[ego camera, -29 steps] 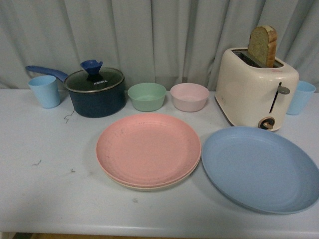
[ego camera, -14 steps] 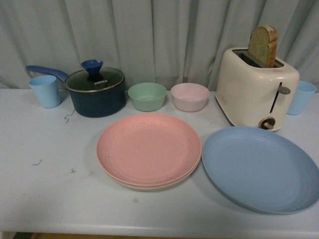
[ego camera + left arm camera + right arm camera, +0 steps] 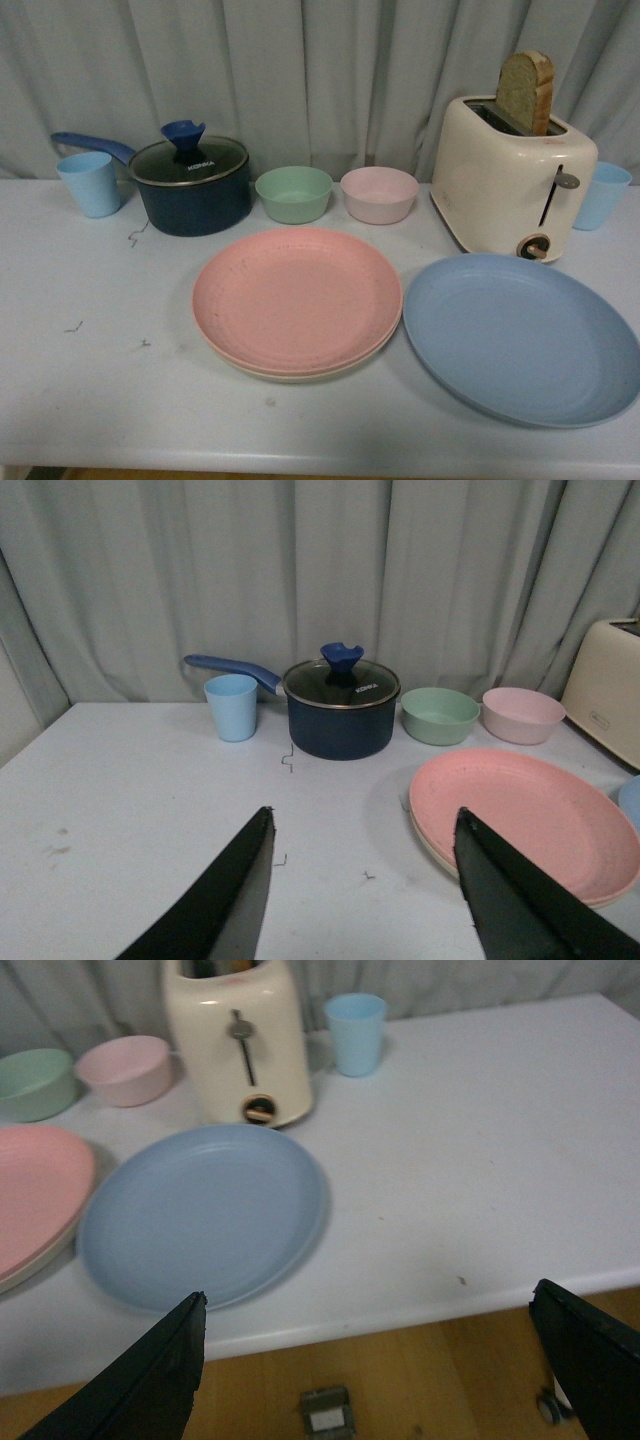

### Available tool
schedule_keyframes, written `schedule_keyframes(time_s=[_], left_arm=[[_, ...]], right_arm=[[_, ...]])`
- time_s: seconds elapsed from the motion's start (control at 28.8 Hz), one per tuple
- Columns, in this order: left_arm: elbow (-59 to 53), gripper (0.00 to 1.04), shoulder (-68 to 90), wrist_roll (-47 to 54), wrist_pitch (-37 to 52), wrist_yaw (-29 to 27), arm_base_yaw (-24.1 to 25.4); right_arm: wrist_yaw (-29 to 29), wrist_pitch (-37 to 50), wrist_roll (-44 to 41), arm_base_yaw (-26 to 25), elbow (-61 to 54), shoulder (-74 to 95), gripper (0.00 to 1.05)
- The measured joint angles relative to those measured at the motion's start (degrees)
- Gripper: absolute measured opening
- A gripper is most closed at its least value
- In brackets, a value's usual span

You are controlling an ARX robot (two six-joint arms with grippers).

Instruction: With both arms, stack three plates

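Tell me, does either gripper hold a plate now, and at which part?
Nothing is held. The left gripper and the right gripper are both open and empty, away from the pink plate and blue plate.

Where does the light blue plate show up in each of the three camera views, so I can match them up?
Front view: the light blue plate lies low on the right, beside the pink plate.
Left wrist view: only a sliver of its rim shows at the right edge.
Right wrist view: it fills the middle left.
Shared landmark: the cream toaster, just behind it.
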Motion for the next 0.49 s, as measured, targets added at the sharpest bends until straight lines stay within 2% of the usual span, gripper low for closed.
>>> schedule_keyframes(time_s=[0.21, 0.38, 0.49], left_arm=[[0.00, 0.76, 0.00, 0.00, -0.09, -0.04, 0.00], [0.00, 0.92, 0.00, -0.02, -0.07, -0.07, 0.00], [0.00, 1.00, 0.00, 0.02, -0.04, -0.09, 0.00]], right_arm=[[-7.23, 5.53, -1.33, -8.96, 6.51, 13.92, 0.98], [-12.07, 8.59, -4.17, -13.46, 13.20, 27.80, 0.98], [-12.35, 10.38, -5.49, -13.79, 16.81, 37.07, 0.98]])
